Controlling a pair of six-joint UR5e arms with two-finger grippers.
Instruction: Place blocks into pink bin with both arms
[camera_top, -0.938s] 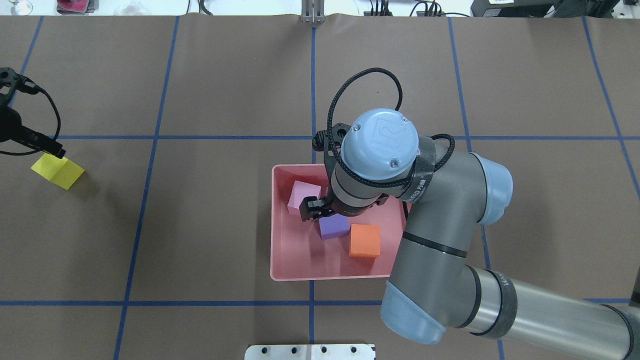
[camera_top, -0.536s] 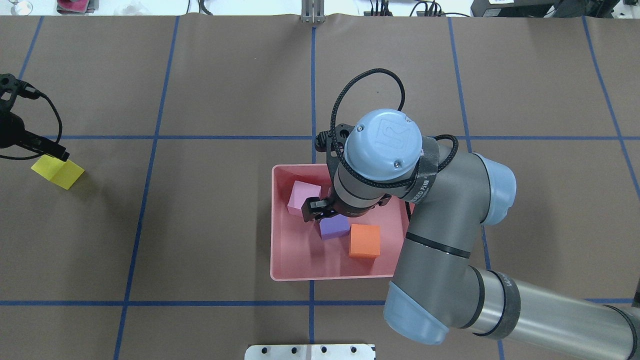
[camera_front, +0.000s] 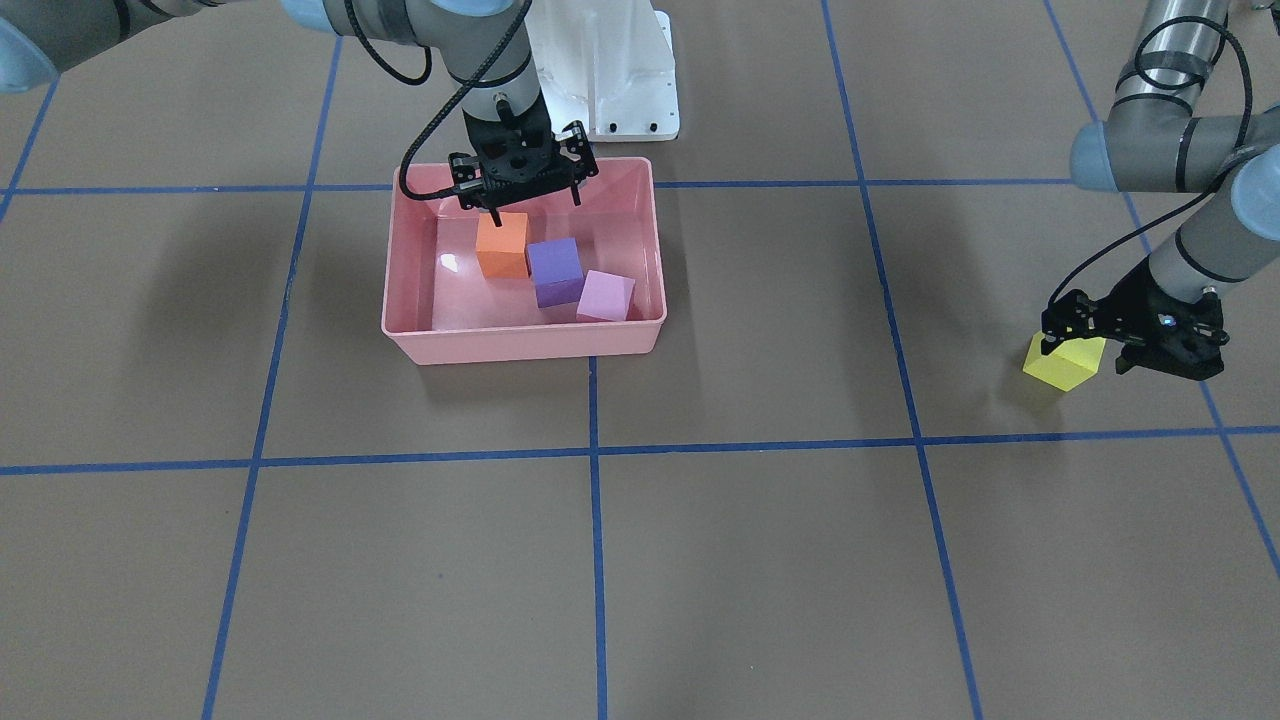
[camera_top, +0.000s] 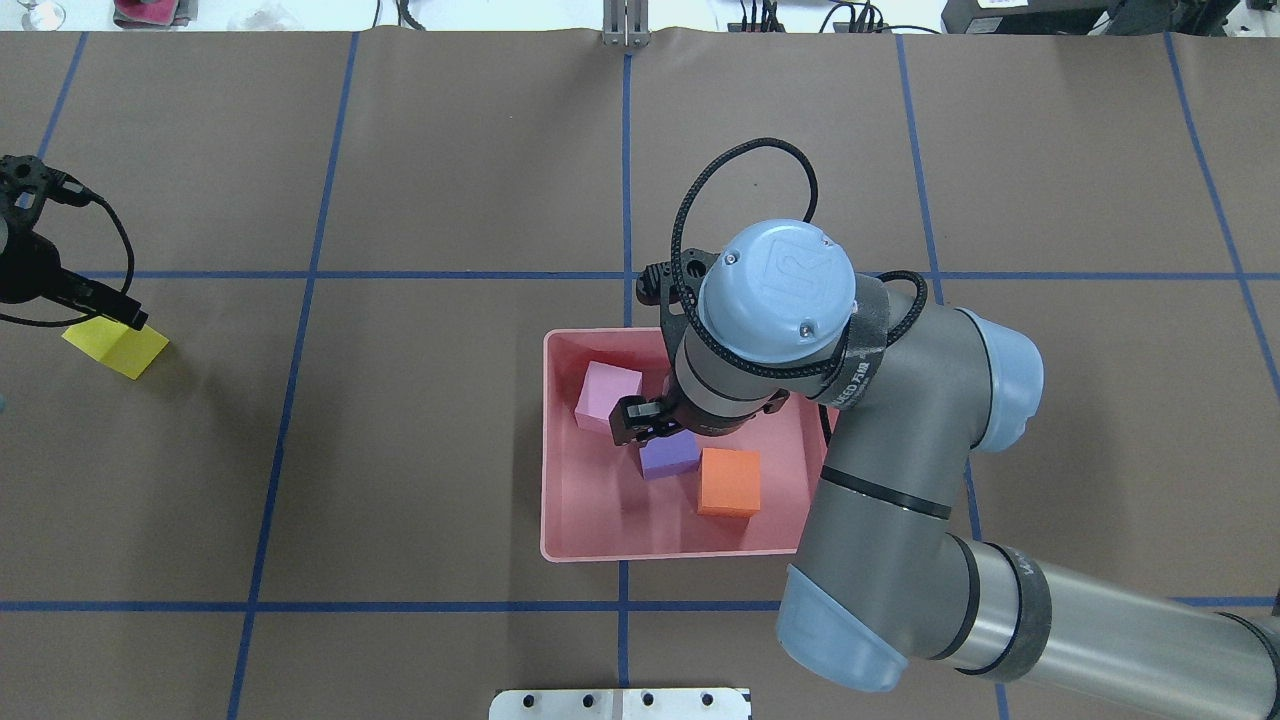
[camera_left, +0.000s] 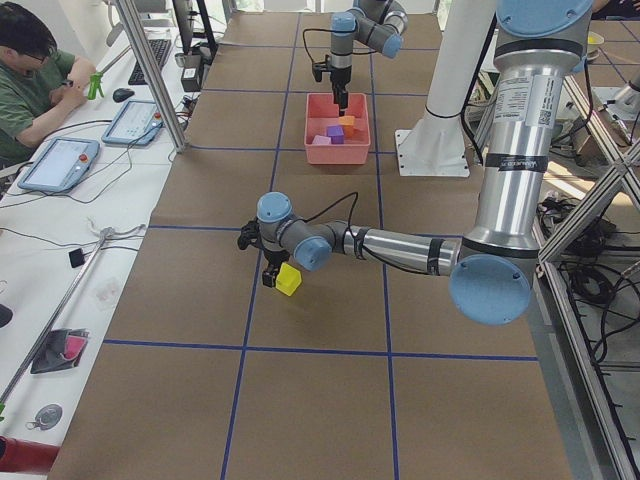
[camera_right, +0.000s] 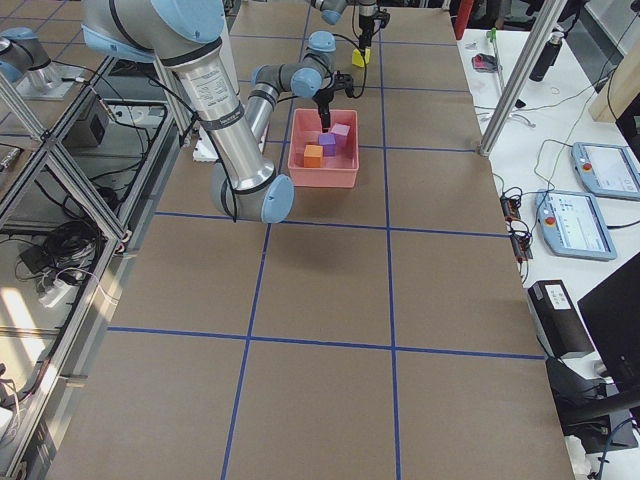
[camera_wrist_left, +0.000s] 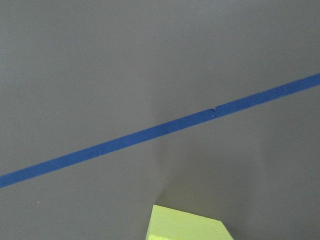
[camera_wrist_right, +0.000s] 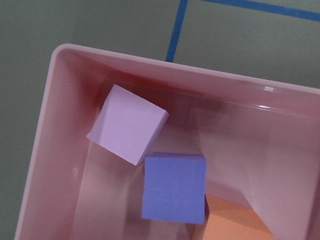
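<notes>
The pink bin (camera_top: 560, 500) stands mid-table and holds the light pink block (camera_top: 607, 394), the purple block (camera_top: 668, 455) and the orange block (camera_top: 729, 482). In the front view they show as orange (camera_front: 502, 248), purple (camera_front: 555, 268) and pink (camera_front: 605, 296). My right gripper (camera_front: 535, 205) hangs open and empty over the bin's robot-side end, just above the orange block. The yellow block (camera_top: 115, 345) lies on the table at the far left. My left gripper (camera_front: 1088, 352) is open and low over it, with one finger (camera_top: 128, 316) at the block's far edge. The left wrist view shows only part of the block, at its bottom edge.
The white base pedestal (camera_front: 610, 80) stands right behind the bin. Blue tape lines (camera_top: 300, 274) grid the brown table cover. An operator (camera_left: 35, 70) sits with tablets (camera_left: 60, 165) at a side desk beyond the table's far edge.
My right arm has shifted slightly right over the bin, its gripper still open. My left gripper has crept a little toward the yellow block. No block has moved.
</notes>
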